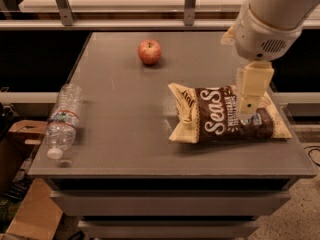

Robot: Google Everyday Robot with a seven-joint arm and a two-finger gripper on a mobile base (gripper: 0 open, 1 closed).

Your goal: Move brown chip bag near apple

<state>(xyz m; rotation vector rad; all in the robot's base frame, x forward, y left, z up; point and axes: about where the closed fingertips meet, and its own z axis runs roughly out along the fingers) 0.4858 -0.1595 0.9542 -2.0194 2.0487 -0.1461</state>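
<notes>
The brown chip bag (226, 115) lies flat on the right half of the grey table (130, 119), its white lettering facing up and its cream edges at both ends. The small red apple (149, 52) sits near the table's back edge, left of the bag and well apart from it. My gripper (248, 104) hangs from the white arm at the upper right and points down over the bag's right part. I cannot tell whether it touches the bag.
A clear plastic water bottle (62, 120) lies on its side near the table's left edge, cap toward the front. Metal rails run behind the table. A cardboard box (22, 204) stands on the floor at the lower left.
</notes>
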